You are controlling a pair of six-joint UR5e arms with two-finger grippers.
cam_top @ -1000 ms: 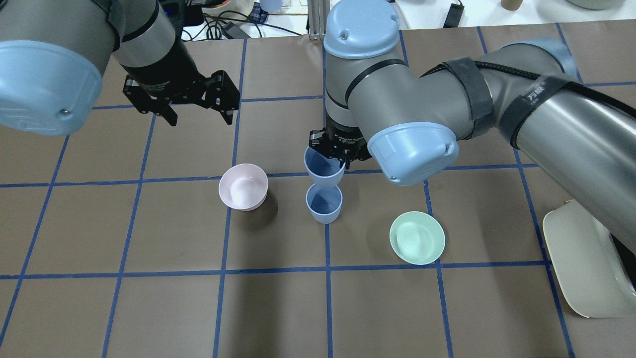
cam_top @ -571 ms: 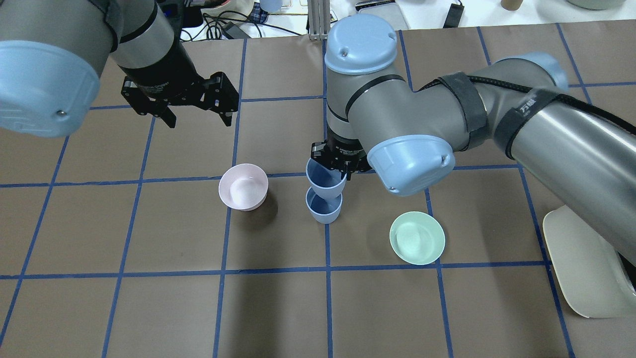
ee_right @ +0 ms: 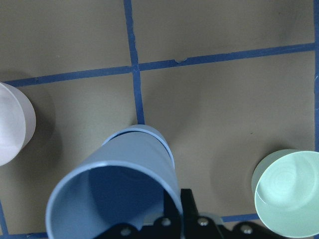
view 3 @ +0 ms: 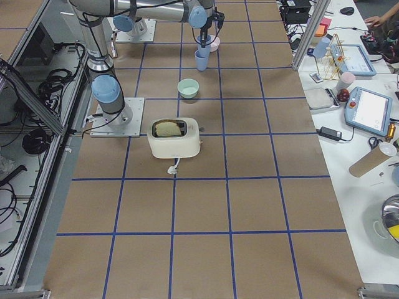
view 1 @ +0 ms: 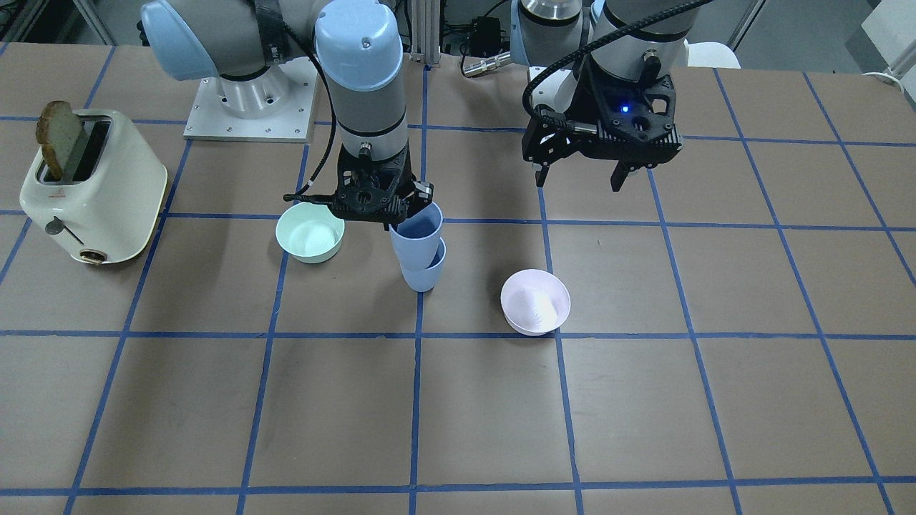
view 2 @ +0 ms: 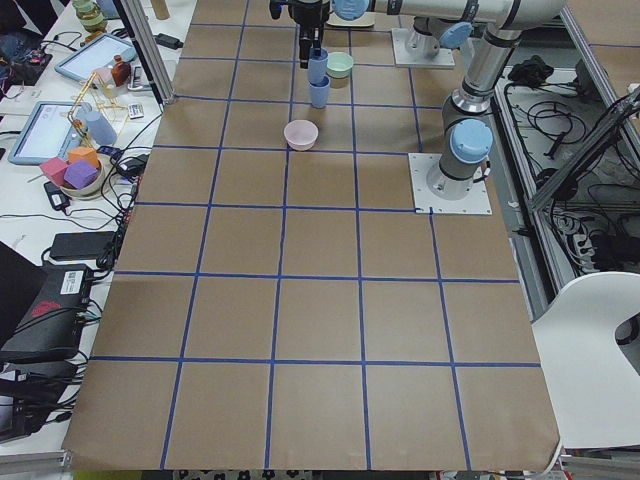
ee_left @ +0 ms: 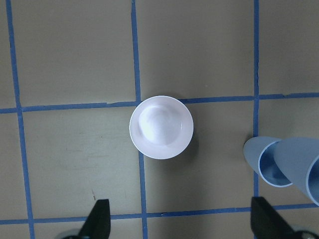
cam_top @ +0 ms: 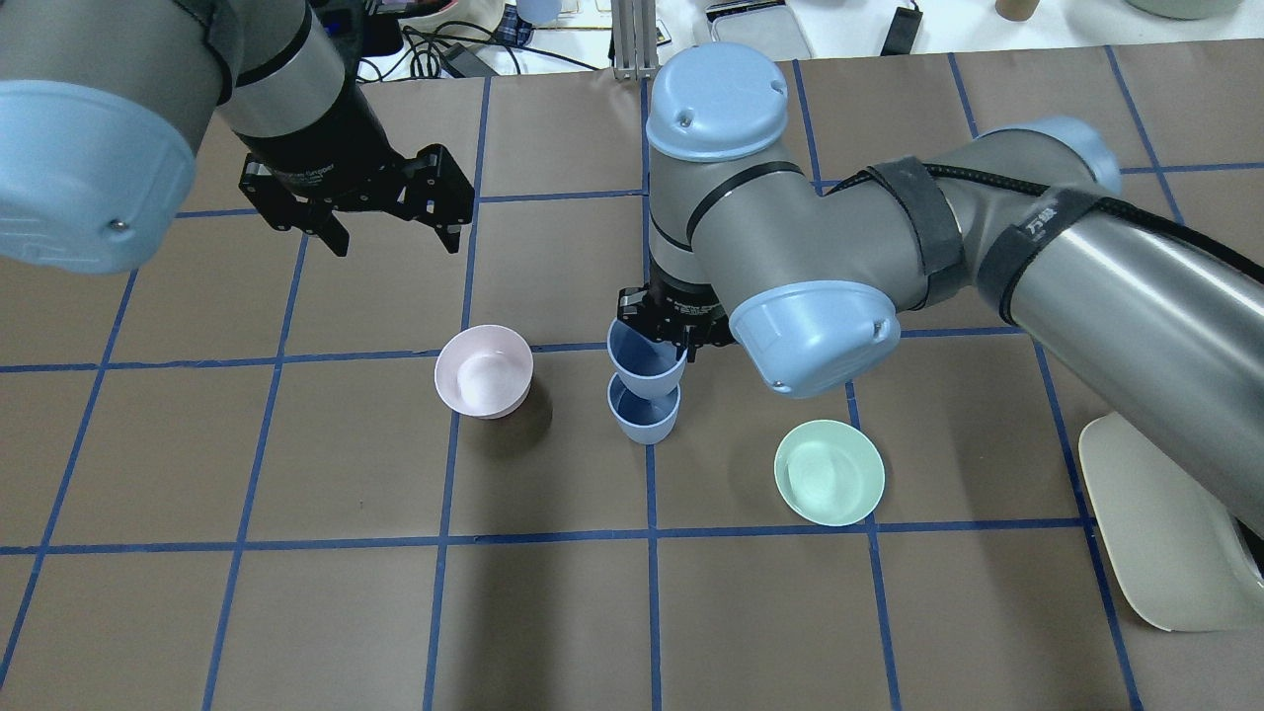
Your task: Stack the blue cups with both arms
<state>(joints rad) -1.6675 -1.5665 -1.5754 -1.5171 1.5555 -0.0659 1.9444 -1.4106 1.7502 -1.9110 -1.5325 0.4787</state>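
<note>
Pinching the rim of the upper blue cup [view 1: 416, 230], the right fingers [ee_right: 187, 211] hold it upright with its base partly inside the lower blue cup [view 1: 426, 275] on the counter [view 1: 644, 400], probably to keep the 2 aligned for seating. The left fingers [ee_left: 99, 221] hang spread and empty near the pink bowl [ee_left: 161, 127].

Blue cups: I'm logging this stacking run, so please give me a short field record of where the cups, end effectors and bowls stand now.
upper blue cup: upright, held by its rim, base partway inside the cup below
lower blue cup: upright on the table, ungripped
right end effector: shut on the upper cup's rim
left end effector: open, empty, above the table beyond the pink bowl
pink bowl: on the table, on the cups' left, apart from them
mint-green bowl: on the table, on the cups' right, apart from them
stack state: nesting begun, cup not released
</note>
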